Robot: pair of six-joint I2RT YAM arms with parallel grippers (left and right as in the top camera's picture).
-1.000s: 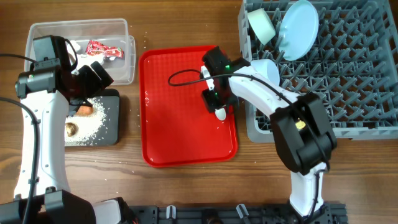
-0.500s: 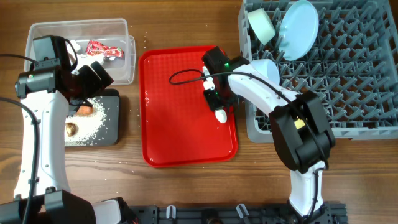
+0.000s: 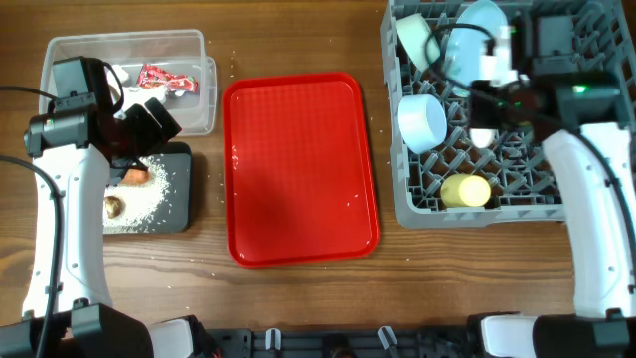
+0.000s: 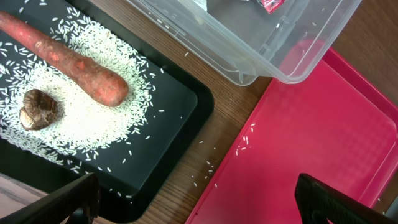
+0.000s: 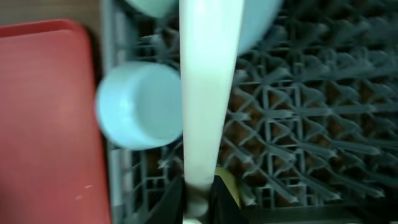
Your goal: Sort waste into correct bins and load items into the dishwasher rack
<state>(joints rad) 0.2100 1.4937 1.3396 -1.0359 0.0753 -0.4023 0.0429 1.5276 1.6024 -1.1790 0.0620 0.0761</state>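
Observation:
My right gripper (image 5: 199, 193) is shut on the white plastic spoon (image 5: 208, 93) and holds it over the grey dishwasher rack (image 3: 586, 179); the gripper also shows from overhead (image 3: 489, 99). The rack holds two pale blue bowls (image 3: 421, 119) (image 3: 417, 40), the light blue plate (image 3: 479, 40) and the yellow cup (image 3: 465, 191). My left gripper (image 4: 199, 211) is open and empty over the gap between the black tray (image 4: 168, 143) and the red tray. The black tray holds the carrot stick (image 4: 68, 59), the brown lump (image 4: 40, 111) and rice grains (image 4: 93, 118). The clear tub (image 4: 261, 50) holds the red-and-white wrapper (image 3: 164, 78); the napkin (image 3: 115, 72) is mostly hidden by my left arm.
The large flat red tray (image 3: 298, 169) lies between the bins and the rack, with a few stray rice grains on it and on the wood beside it. My left arm reaches over the clear tub and the black tray.
My right gripper has lifted the spoon off the red tray and carried it right and back, over the rack. The left arm has not moved.

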